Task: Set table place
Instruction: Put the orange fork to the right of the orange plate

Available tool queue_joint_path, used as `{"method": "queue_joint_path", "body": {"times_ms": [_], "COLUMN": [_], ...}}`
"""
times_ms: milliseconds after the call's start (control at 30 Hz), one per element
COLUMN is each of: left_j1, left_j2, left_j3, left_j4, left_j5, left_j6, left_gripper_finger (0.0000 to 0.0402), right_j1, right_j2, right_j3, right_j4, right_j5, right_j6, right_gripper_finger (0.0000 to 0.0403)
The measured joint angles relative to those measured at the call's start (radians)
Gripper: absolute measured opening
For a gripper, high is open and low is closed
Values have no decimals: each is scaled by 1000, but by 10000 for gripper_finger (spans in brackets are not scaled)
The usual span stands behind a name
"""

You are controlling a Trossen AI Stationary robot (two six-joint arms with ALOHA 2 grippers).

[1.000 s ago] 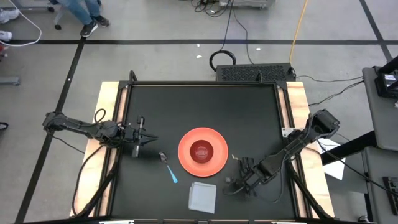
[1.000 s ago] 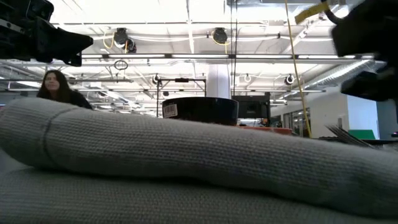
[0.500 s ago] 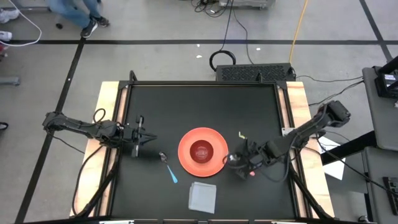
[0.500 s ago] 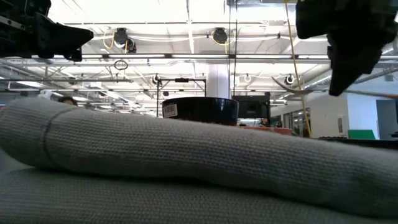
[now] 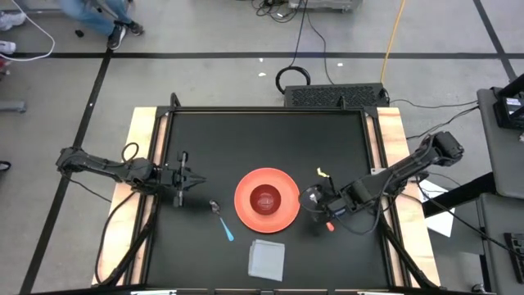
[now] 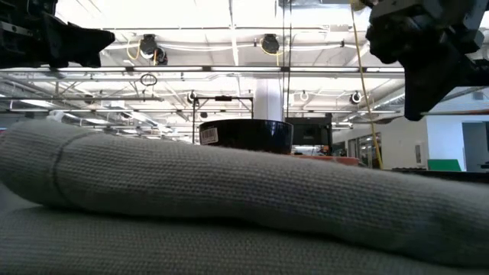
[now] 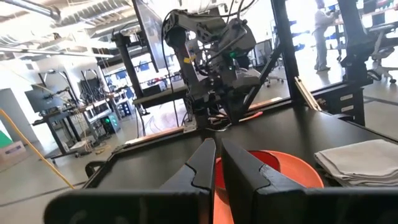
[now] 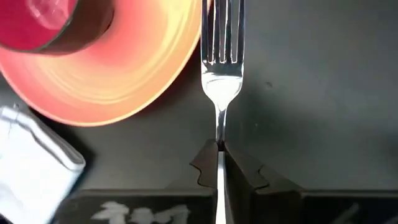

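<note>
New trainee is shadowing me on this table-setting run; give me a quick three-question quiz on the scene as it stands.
1. True or false: the right gripper has its jaws shut on the fork.
2. What sits on the orange plate? A) red bowl B) grey napkin C) spoon
3. Which side of the plate is the spoon on in the high view?

Key: 1 true; 2 A, the red bowl; 3 left, near the left gripper.

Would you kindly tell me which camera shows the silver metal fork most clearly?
The right wrist view: the silver metal fork fills it, tines beside the orange plate, handle clamped in the right claw. The other views barely show it.
</note>
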Motion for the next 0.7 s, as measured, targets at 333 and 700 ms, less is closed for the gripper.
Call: {"method": "queue_joint_path", "body": {"times_ms": [333,700], "left_j1": [0,0], "left_j2": [0,0], "left_j3": [0,0], "left_j4": [-4,-2], "left_j5": [0,-1], "left_j6": [27,80], "left_gripper_finger": [33,33], "right_j1": [-2,-23], "right_j2": [45,134], "right_j3": [0,-23], "right_j4": [64,79], "right_j5": [22,73], "right_j6": [161,300], "right_gripper_finger": [1,1]}}
